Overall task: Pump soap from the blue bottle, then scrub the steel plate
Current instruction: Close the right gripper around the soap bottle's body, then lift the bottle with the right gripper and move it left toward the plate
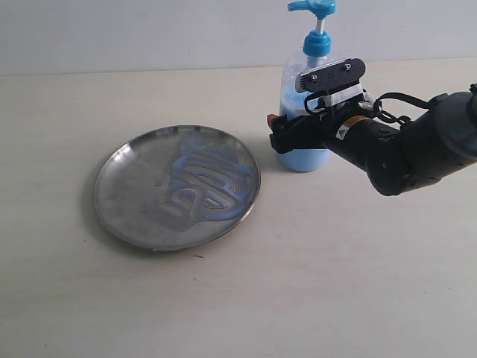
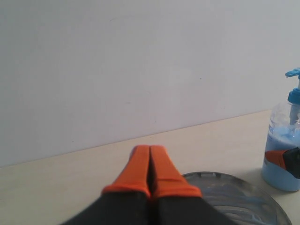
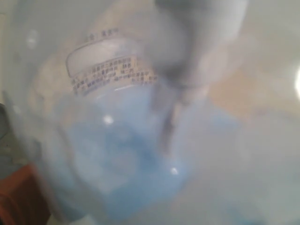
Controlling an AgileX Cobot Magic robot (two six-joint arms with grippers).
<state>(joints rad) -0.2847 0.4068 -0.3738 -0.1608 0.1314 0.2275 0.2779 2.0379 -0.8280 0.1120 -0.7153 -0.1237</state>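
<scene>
the blue bottle [image 1: 293, 86] stands upright on the pale table [image 1: 335, 283], just beside the steel plate [image 1: 112, 160], to the plate's right in the exterior view. seen close in the right wrist view, its white label [image 3: 105, 70] carries rows of small dark print, too blurred to read. the clear bottle holds light-blue liquid. the plate holds whitish-blue swirls of soap [image 1: 209, 179], mostly on its right half. the right gripper [image 1: 282, 133] has its jaws spread wide about the bottle's lower body; whether they touch it i cannot tell. the left gripper [image 2: 150, 150] has its orange fingers [image 2: 138, 168] pressed together, holding nothing.
</scene>
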